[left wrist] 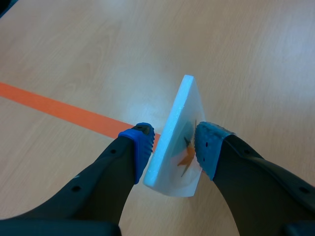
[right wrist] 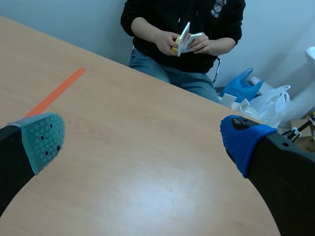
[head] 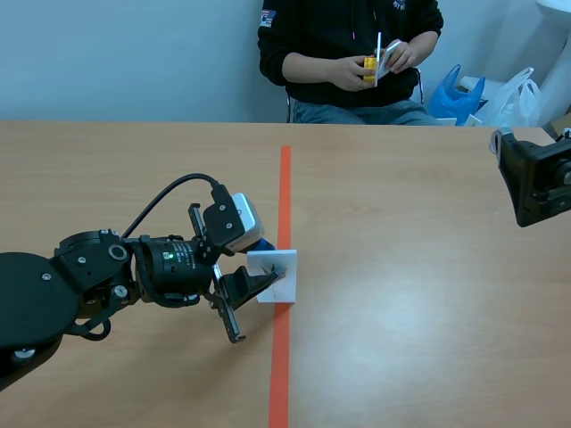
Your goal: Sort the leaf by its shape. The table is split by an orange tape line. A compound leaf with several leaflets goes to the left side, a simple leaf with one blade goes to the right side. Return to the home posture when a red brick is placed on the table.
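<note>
White stiff card bearing an orange leaf stands on edge, pinched between left gripper pads, by the tape line. Likely light, rigid, slick-faced; hold both faces squarely. Right gripper: fingers apart, nothing between.

leaf card — in left gripper, over tape line | person — behind table

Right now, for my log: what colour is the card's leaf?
Orange; leaf shows best in left wrist view.
</note>
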### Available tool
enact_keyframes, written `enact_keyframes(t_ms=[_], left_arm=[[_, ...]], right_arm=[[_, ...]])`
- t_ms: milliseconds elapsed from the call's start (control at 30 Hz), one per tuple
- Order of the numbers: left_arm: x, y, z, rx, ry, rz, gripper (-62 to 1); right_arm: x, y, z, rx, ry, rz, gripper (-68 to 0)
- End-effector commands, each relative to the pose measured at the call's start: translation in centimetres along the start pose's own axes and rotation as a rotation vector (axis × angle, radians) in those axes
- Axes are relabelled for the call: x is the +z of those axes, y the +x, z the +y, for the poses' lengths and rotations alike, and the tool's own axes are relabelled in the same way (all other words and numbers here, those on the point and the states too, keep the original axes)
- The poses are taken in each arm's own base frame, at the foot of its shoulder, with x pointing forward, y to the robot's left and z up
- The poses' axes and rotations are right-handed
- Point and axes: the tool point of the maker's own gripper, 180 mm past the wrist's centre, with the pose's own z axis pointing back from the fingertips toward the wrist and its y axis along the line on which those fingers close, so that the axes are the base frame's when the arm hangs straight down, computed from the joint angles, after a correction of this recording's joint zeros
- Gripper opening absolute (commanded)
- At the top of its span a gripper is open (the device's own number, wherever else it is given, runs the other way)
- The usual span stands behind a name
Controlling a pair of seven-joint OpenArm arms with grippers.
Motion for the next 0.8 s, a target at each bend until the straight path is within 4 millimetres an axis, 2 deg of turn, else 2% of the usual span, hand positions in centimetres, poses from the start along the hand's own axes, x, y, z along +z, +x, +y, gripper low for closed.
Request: enact_keyframes(t_ms=[0, 200, 300, 767], left_arm=[[-0.13, 1.39, 0.66, -0.005, 0.015, -0.047, -41.5], [-0.09, 1.42, 0.43, 0.000, 0.010, -0.054, -42.4], [-0.06, 1.47, 0.41, 0.000, 0.010, -0.058, -50.4], [0.14, 1.56, 0.96, -0.015, 0.073, -0.084, -50.5]], right_arm=[[-0.27, 1.75, -0.16, 0.019, 0.004, -0.052, 0.4], [-0.27, 1.75, -0.16, 0.018, 0.004, -0.052, 0.4], [-0.27, 1.75, -0.16, 0.018, 0.004, -0.052, 0.4], [-0.27, 1.81, -0.16, 0.018, 0.004, -0.056, 0.4]])
